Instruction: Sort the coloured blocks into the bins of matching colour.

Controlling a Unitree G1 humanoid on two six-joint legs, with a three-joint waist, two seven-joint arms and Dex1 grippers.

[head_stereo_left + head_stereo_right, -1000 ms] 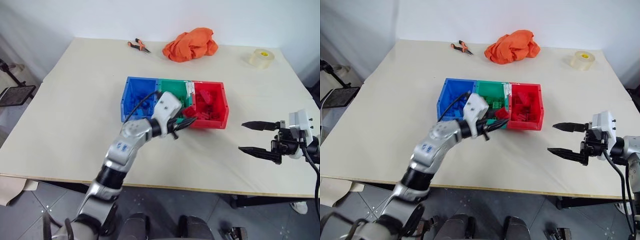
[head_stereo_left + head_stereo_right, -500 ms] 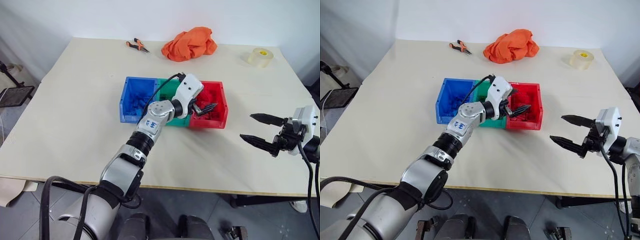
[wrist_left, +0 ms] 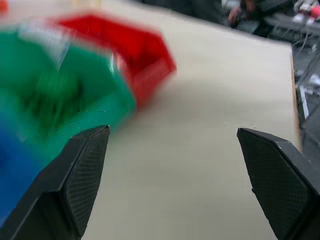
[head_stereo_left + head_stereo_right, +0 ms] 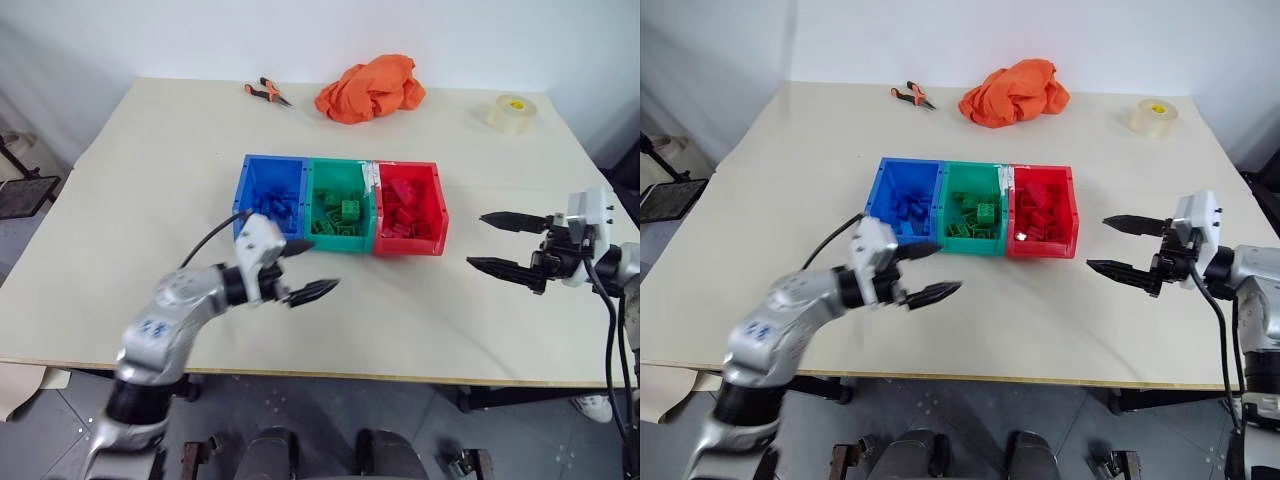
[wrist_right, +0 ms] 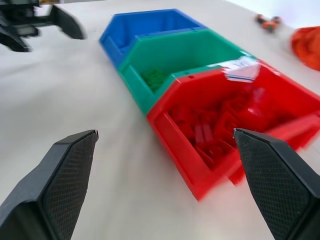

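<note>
The pale table (image 4: pixel 130 190) takes up most of the head views and, as far as they show, has no loose block left on it, so the sorting looks finished or close to it. In the middle of the frame the three joined bins (image 4: pixel 341 249) sit in a row, blue at the left, green in the middle, red at the right, each holding blocks (image 4: pixel 343 213) of its own colour. The left gripper (image 4: pixel 304 270) hangs at lower left of centre, just in front of the blue bin, jaws spread wide with nothing between them, as fits an arm with nothing to carry. The right gripper (image 4: pixel 498 243) waits at the right edge, well apart from the red bin, also wide open and empty, likely parked clear. Along the top of the frame lie an orange cloth (image 4: pixel 369 88), a tape roll (image 4: pixel 509 112) and pliers (image 4: pixel 265 93), all out of the work area.
</note>
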